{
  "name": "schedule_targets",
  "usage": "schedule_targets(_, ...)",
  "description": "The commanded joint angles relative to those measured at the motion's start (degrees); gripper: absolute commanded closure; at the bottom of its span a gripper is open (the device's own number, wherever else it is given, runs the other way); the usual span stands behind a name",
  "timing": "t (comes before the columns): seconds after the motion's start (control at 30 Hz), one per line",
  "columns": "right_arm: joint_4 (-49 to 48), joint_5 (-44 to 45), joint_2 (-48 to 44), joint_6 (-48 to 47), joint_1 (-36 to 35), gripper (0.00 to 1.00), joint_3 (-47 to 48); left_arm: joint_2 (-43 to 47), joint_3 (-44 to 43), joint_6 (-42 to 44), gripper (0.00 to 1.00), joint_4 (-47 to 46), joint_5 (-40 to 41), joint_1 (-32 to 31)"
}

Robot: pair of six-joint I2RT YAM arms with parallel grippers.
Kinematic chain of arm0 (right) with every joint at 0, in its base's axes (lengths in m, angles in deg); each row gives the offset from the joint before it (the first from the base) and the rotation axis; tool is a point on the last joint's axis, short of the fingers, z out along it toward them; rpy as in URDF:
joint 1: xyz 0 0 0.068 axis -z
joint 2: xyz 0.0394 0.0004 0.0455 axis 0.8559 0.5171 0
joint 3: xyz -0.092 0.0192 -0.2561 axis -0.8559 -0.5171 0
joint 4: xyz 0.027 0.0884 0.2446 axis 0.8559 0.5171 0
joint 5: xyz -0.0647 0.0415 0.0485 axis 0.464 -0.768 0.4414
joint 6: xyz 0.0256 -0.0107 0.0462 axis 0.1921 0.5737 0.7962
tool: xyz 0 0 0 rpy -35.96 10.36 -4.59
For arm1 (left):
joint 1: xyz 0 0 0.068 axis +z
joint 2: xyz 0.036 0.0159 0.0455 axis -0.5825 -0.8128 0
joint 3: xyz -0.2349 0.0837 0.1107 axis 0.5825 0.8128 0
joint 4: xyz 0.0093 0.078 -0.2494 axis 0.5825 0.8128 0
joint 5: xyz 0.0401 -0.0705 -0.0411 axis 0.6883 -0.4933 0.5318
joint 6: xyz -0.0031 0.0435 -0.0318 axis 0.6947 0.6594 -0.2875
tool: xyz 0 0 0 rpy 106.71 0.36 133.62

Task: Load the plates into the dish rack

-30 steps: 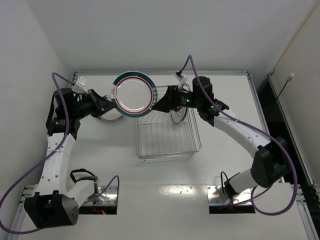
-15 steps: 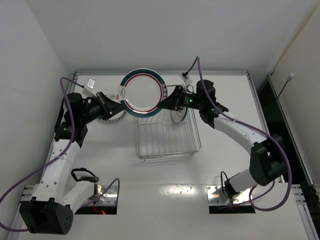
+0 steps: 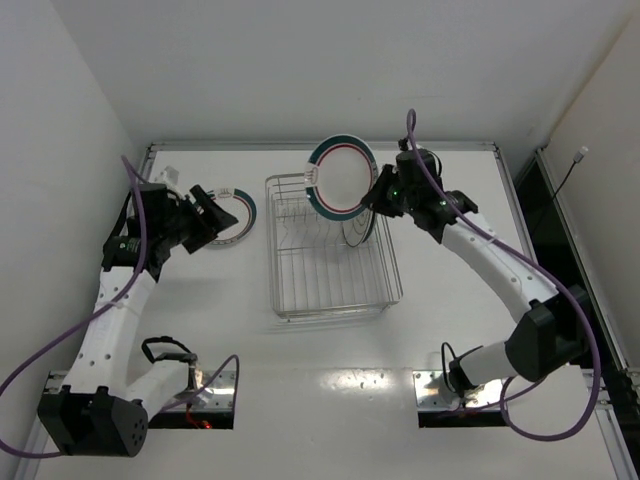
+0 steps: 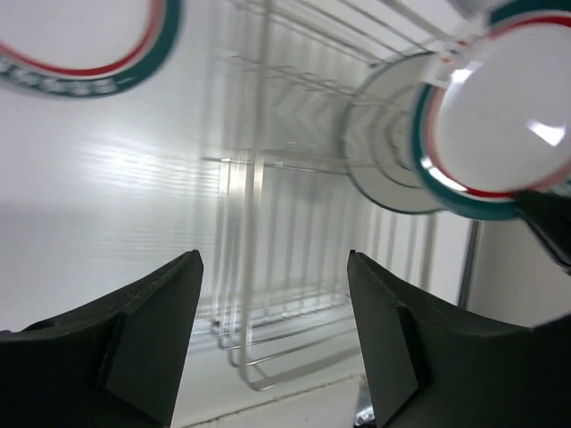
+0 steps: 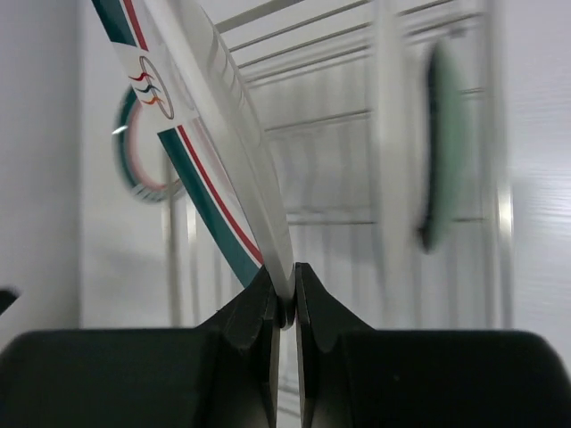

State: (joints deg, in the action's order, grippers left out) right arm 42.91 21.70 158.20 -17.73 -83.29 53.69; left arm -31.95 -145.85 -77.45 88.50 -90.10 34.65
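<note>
My right gripper (image 3: 376, 196) (image 5: 285, 301) is shut on the rim of a white plate with a teal-and-red rim band (image 3: 340, 177) (image 5: 201, 125) (image 4: 504, 120), holding it tilted in the air over the far part of the dish rack (image 3: 335, 312) (image 4: 259, 165) (image 5: 384, 89). Another plate (image 3: 358, 229) (image 4: 385, 143) (image 5: 442, 147) stands upright in the rack's right side. A second banded plate (image 3: 234, 221) (image 4: 85, 49) (image 5: 134, 156) lies flat on the table left of the rack. My left gripper (image 3: 208, 212) (image 4: 272, 267) is open and holds nothing, just left of that flat plate.
White walls close in the table on the left, back and right. Purple cables loop from both arms. The arm bases (image 3: 195, 395) sit at the near edge.
The left gripper has opened and let go of the banded plate. The right gripper has shut on the plate's rim and carried it right, over the rack.
</note>
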Motion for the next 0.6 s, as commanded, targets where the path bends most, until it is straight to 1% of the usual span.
schedule_targets(0.0, 13.82, 22.87, -1.36, -2.38, -2.29, 1.0, 6.87, -1.51, -2.12, 3.93, 0.37, 9.78, 9.22, 1.85)
schedule_targets(0.03, 15.84, 25.6, -0.49, -2.38, -3.77, 1.0, 8.01, -1.52, -2.12, 3.93, 0.37, 9.79, 9.22, 2.46)
schedule_targets(0.07, 16.55, 30.41, 0.39, -2.38, -4.57, 1.0, 8.8, -1.52, -2.12, 3.93, 0.37, 10.49, 9.22, 2.47)
schedule_targets(0.1, 17.26, 32.81, 0.92, -2.38, -5.54, 1.0, 9.59, -1.52, -2.12, 3.93, 0.37, 11.02, 9.22, 2.47)
schedule_targets(0.2, 21.47, 39.84, 4.61, -3.0, -8.61, 1.0, 14.86, -0.82, -1.51, 4.54, 0.37, 11.02, 9.75, 2.47)
schedule_targets(0.27, 25.07, 46.68, 8.2, -3.52, -11.07, 1.0, 20.82, -0.82, -1.51, 4.55, 0.37, 11.55, 9.75, 2.47)
schedule_targets(0.33, 28.59, 49.69, 10.5, -3.52, -13.35, 1.0, 23.21, -0.82, -0.9, 4.55, 0.37, 11.55, 9.75, 2.99)
schedule_targets(0.4, 31.83, 53.21, 14.8, -2.3, -14.51, 1.0, 27.43, -0.82, -0.89, 4.55, 0.37, 11.55, 9.75, 2.99)
schedule_targets(0.43, 35.51, 54.26, 17.77, -0.73, -15.38, 1.0, 30.31, -1.34, -0.89, 4.55, 0.37, 11.55, 9.75, 2.99)
schedule_targets(0.47, 37.2, 55.84, 19.11, 0.07, -15.39, 1.0, 31.39, -1.34, -0.37, 4.55, 0.37, 11.55, 9.75, 2.99)
schedule_targets(0.57, 39.32, 56.56, 22.01, 1.83, -16.88, 1.0, 32.1, -1.34, -0.36, 4.02, 0.37, 11.03, 9.75, 2.99)
